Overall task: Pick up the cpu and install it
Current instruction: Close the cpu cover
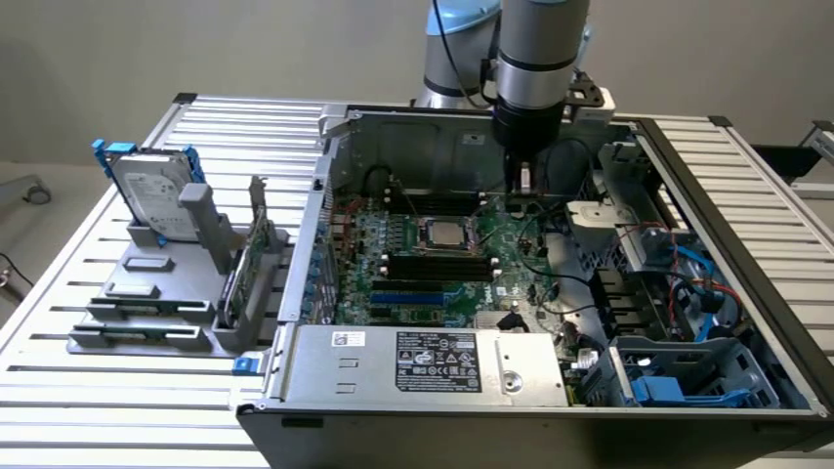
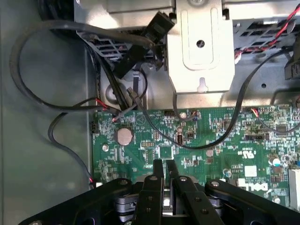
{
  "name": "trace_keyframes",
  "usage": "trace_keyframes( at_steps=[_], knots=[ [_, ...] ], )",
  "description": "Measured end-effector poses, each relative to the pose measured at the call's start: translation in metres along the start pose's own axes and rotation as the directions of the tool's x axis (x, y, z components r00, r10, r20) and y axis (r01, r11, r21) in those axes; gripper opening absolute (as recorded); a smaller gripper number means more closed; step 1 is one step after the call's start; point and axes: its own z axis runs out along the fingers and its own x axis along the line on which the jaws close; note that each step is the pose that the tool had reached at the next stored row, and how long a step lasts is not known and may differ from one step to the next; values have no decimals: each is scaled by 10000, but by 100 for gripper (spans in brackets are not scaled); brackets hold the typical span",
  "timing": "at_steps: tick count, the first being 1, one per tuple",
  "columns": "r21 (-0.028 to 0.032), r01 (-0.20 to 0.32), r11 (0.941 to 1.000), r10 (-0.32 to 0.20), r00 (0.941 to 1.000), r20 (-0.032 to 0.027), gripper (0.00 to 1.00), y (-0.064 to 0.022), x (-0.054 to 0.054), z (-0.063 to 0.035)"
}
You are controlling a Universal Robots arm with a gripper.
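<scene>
- a computer case [image 1: 417, 147] lies open on a slatted metal table [image 1: 117, 410], with a green circuit board [image 1: 509, 264] on its floor.
- the cpu [image 1: 444, 233] is a small silver square near the middle of the board, inside the dark frame of the socket [image 1: 444, 217]; it appears to lie flat in there, though i cannot tell whether the frame is latched over it.
- the arm [image 1: 534, 49] reaches straight down into the case from above, near the back wall.
- the gripper [image 1: 525, 183] hangs over the rear part of the board, to the exterior view's right of the socket and apart from the cpu.
- in the wrist view the gripper [image 2: 164, 166] has its two black fingers [image 2: 158, 165] drawn almost together, with a thin slit between them and nothing visibly held there.
- just beyond the fingertips the board [image 2: 154, 140] shows a round coin battery [image 2: 124, 136], with black cables [image 2: 70, 24] looping in front of the grey case wall beside it.
- a pale metal bracket [image 2: 201, 47] stands past the edge of the board.
- a power supply [image 1: 437, 362] with a white label sits at the near end of the case.
- outside the case, on the exterior view's left, a silver hard drive [image 1: 146, 191] with blue brackets stands upright in a grey stand [image 1: 144, 313].
</scene>
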Motion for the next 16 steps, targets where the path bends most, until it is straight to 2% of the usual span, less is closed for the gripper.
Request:
trace_keyframes(
  at_steps=[1,2,3,8,9,16],
  knots=[
    [183,-12,9998,11,10000,11,18,-3,0,0],
    [327,-21,9995,20,10000,20,18,-9,0,-1],
    [446,-29,9990,28,10000,28,18,-19,-1,-2],
    [879,-58,9961,53,10000,57,18,-101,-6,-10],
    [982,-64,9952,58,10000,63,18,-119,-7,-11],
    [1932,-133,9811,109,9999,131,18,-232,-14,-21]
  ],
)
